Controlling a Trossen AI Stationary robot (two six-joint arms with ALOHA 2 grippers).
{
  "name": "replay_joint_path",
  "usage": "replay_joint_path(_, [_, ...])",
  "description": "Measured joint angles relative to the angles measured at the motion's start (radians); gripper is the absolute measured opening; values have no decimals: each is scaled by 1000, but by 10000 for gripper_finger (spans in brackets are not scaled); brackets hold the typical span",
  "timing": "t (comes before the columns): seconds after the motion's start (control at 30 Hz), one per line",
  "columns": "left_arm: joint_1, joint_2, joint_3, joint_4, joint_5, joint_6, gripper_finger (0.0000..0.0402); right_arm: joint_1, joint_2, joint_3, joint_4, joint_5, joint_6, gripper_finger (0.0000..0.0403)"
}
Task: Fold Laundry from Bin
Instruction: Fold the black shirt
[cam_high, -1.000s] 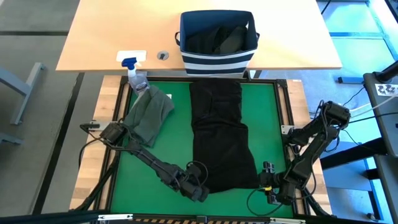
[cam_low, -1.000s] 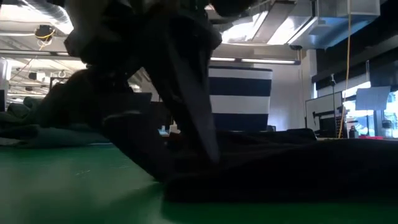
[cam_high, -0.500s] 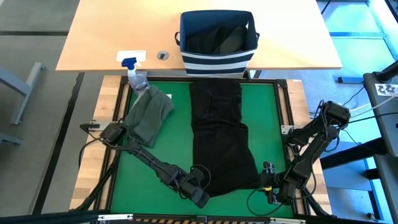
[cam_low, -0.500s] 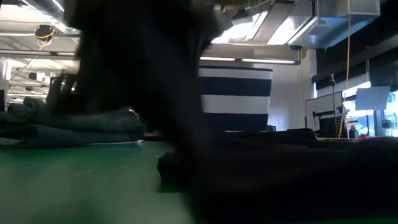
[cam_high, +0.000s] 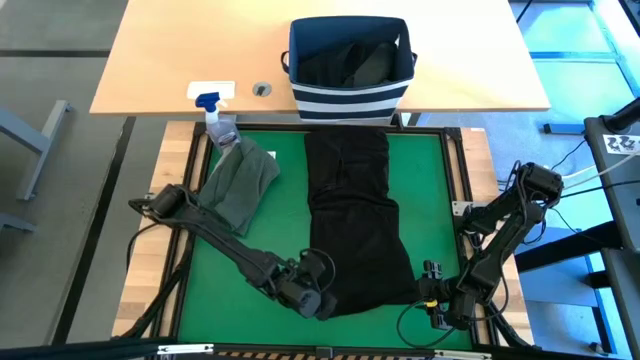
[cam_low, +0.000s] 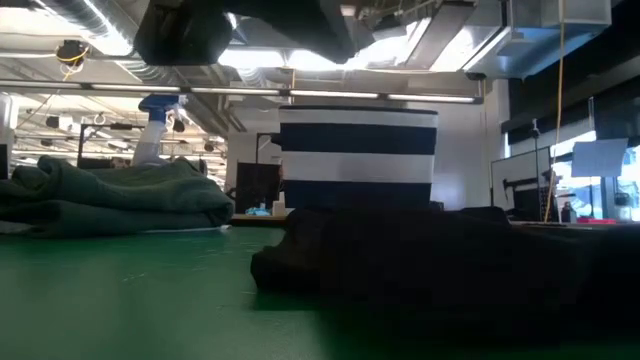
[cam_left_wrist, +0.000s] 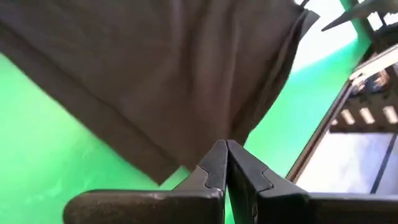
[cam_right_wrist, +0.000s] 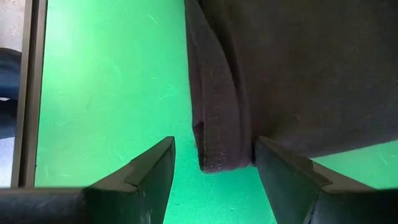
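Note:
The black garment (cam_high: 350, 220) lies lengthwise down the middle of the green mat, from the far edge to just short of the near one. My left gripper (cam_high: 318, 298) is shut and raised over the garment's near left corner (cam_left_wrist: 168, 168). My right gripper (cam_high: 428, 297) stands open at the near right corner (cam_right_wrist: 214, 158), one finger on each side of it. The dark olive garment (cam_high: 240, 185) lies folded at the far left of the mat. The striped bin (cam_high: 350, 100) stands beyond the mat with more laundry (cam_high: 350, 62) inside. My left gripper's shut tips (cam_left_wrist: 217, 152) stand in front of the black garment's near left corner in the wrist view. Whether any cloth is caught between them, I cannot tell. In the low view the garment (cam_low: 420, 260) lies on the mat and no cloth rises from it to the gripper.
A clear spray bottle (cam_high: 218, 115) with a blue nozzle stands at the mat's far left corner, next to the olive garment. The bin sits on a wooden table (cam_high: 160, 70) behind the mat. Bare green mat (cam_high: 220, 270) shows to the left of the black garment.
My left gripper has shut at the black garment's near left corner and then gone up, so it now shows only at the top of the low view. The garment still lies on the mat.

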Motion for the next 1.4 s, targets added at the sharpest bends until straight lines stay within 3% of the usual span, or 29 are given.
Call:
replay_joint_path(0.17, [15, -61, 80, -36, -134, 113, 1, 0, 0, 0, 0, 0, 0, 222])
replay_joint_path(0.27, [27, -67, 82, -37, -137, 146, 0, 0, 0, 0, -1, 0, -1, 222])
replay_joint_path(0.43, [18, -18, 48, -34, 5, -1, 15, 0, 0, 0, 0, 0, -3, 222])
replay_joint_path(0.6, [1, 73, 17, 18, 138, -152, 80, 0, 0, 0, 2, 6, -2, 222])
replay_joint_path(0.77, [-13, 148, 20, 133, 255, -196, 149, 0, 0, 0, 2, 9, -3, 222])
replay_joint_path(0.97, [-8, 202, 19, 170, 245, -221, 189, 0, 0, 0, -1, 9, -3, 222])
replay_joint_path(1.2, [0, 207, 20, 172, 162, -213, 182, 0, 0, 0, -1, 11, -3, 222])
replay_joint_path(1.4, [0, 233, 20, 169, 195, -182, 116, 0, 0, 0, -2, 38, -3, 222])
